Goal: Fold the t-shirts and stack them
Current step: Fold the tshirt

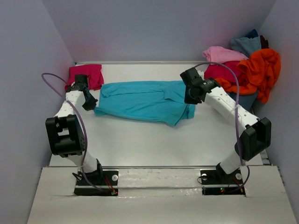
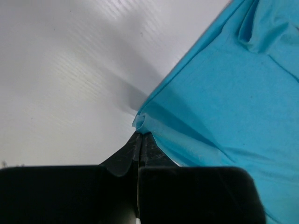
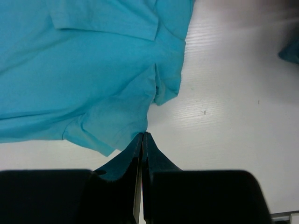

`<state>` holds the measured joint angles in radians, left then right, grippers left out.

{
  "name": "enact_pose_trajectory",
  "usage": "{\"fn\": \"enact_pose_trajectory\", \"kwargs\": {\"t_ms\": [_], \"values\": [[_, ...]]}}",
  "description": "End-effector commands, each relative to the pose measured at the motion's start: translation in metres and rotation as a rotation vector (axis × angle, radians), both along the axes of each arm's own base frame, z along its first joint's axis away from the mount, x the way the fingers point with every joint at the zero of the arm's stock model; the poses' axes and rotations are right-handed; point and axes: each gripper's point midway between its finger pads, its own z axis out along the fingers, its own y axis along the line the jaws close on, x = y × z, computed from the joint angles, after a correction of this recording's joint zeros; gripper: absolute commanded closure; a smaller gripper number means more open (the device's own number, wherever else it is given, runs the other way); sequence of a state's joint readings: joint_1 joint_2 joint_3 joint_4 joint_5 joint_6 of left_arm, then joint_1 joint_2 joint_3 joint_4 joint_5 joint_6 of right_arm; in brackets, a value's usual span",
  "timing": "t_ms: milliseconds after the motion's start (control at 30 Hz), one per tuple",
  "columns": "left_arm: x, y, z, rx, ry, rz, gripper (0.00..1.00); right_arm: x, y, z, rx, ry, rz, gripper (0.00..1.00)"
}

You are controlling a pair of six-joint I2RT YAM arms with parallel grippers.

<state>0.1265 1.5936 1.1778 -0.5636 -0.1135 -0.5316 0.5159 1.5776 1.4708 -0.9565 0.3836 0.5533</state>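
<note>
At the far left corner of the desk [image 1: 154, 142] a magenta-pink t-shirt [image 1: 87, 74] is seen in a compact shape, and near it the left pincer [image 2: 140, 140] is closed tightly on the left corner of the turquoise t-shirt [image 1: 140, 100]. This t-shirt is spread across the middle of the desk, with some wrinkles. Its right edge is clamped by the closed right pincer [image 3: 142, 140], and a pile of t-shirts [image 1: 247, 65] in orange, light pink, crimson and blue is heaped at the far right corner.
</note>
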Motion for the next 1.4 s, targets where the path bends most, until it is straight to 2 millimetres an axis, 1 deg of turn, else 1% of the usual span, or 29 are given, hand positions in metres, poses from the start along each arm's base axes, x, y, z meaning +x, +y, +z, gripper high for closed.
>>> {"fn": "enact_pose_trajectory", "kwargs": {"t_ms": [0,67,100,167,200,300,367,400,433,467,533,567,600,633,667,700,733,867,900,933,967,1000,1033,1067,1100,1167,1233,1267,1367], "values": [[0.035,0.008,0.013,0.016,-0.059,0.01,0.94,0.037,-0.01,0.032,-0.017,-0.109,-0.039,0.93],[0.047,0.009,0.019,0.016,-0.074,0.004,0.94,0.046,-0.018,0.033,-0.026,-0.109,-0.058,0.93],[0.051,0.01,0.018,0.015,-0.071,0.004,0.94,0.051,-0.02,0.03,-0.03,-0.102,-0.065,0.93],[0.057,0.011,0.013,0.018,-0.058,0.006,0.94,0.061,-0.024,0.036,-0.022,-0.118,-0.08,0.93],[0.065,0.013,0.02,0.021,-0.078,0.007,0.94,0.065,-0.027,0.036,-0.019,-0.119,-0.089,0.93],[0.082,0.016,0.025,0.028,-0.093,0.006,0.94,0.081,-0.041,0.038,-0.002,-0.13,-0.129,0.93],[0.09,0.015,0.017,0.019,-0.074,-0.001,0.94,0.093,-0.045,0.036,0.001,-0.126,-0.138,0.93],[0.1,0.011,0.022,0.017,-0.093,-0.012,0.94,0.097,-0.049,0.034,0.0,-0.122,-0.149,0.93],[0.105,0.007,0.015,0.016,-0.079,-0.025,0.94,0.102,-0.053,0.025,-0.011,-0.096,-0.157,0.93],[0.109,0.008,0.014,0.019,-0.08,-0.024,0.94,0.108,-0.051,0.028,-0.005,-0.108,-0.156,0.93],[0.125,-0.003,0.013,0.017,-0.089,-0.053,0.94,0.116,-0.05,0.026,0.007,-0.107,-0.155,0.93],[0.131,-0.007,0.012,0.02,-0.092,-0.062,0.94,0.121,-0.052,0.018,0.001,-0.093,-0.159,0.93],[0.143,-0.014,0.021,0.029,-0.118,-0.079,0.94,0.127,-0.05,0.024,0.01,-0.108,-0.155,0.93],[0.149,-0.019,0.009,0.03,-0.095,-0.093,0.94,0.131,-0.048,0.022,0.013,-0.106,-0.153,0.93],[0.152,-0.024,0.007,0.028,-0.081,-0.108,0.94,0.136,-0.051,0.022,0.012,-0.107,-0.16,0.93],[0.166,-0.034,0.019,0.032,-0.115,-0.131,0.94,0.145,-0.048,0.02,0.01,-0.108,-0.154,0.93],[0.17,-0.039,0.007,0.034,-0.089,-0.143,0.94,0.15,-0.047,0.019,0.008,-0.108,-0.152,0.93],[0.194,-0.062,0.003,0.038,-0.104,-0.19,0.94,0.17,-0.051,0.01,0.011,-0.1,-0.167,0.93],[0.202,-0.063,0.011,0.038,-0.125,-0.188,0.94,0.174,-0.053,0.001,0.012,-0.081,-0.174,0.93],[0.202,-0.069,0.0,0.037,-0.097,-0.2,0.94,0.179,-0.051,0.004,0.02,-0.094,-0.171,0.93],[0.203,-0.074,-0.003,0.039,-0.091,-0.207,0.94,0.18,-0.05,0.002,0.021,-0.089,-0.169,0.93],[0.206,-0.073,-0.002,0.043,-0.095,-0.202,0.94,0.184,-0.055,-0.001,0.019,-0.083,-0.18,0.93],[0.206,-0.072,-0.009,0.048,-0.079,-0.196,0.94,0.186,-0.054,-0.012,0.013,-0.06,-0.18,0.93],[0.201,-0.07,-0.014,0.053,-0.059,-0.188,0.94,0.188,-0.054,-0.01,0.013,-0.063,-0.181,0.93],[0.199,-0.067,-0.018,0.067,-0.045,-0.177,0.94,0.19,-0.06,-0.014,0.008,-0.056,-0.191,0.93],[0.187,-0.06,-0.027,0.097,-0.005,-0.158,0.94,0.191,-0.059,-0.023,0.006,-0.042,-0.19,0.93],[0.183,-0.059,-0.023,0.1,-0.02,-0.149,0.94,0.192,-0.064,-0.03,-0.001,-0.034,-0.199,0.93],[0.173,-0.058,-0.034,0.098,0.01,-0.146,0.94,0.192,-0.064,-0.036,-0.004,-0.021,-0.2,0.93],[0.165,-0.053,-0.03,0.088,-0.004,-0.115,0.94,0.193,-0.064,-0.047,-0.007,-0.002,-0.2,0.93]]}}
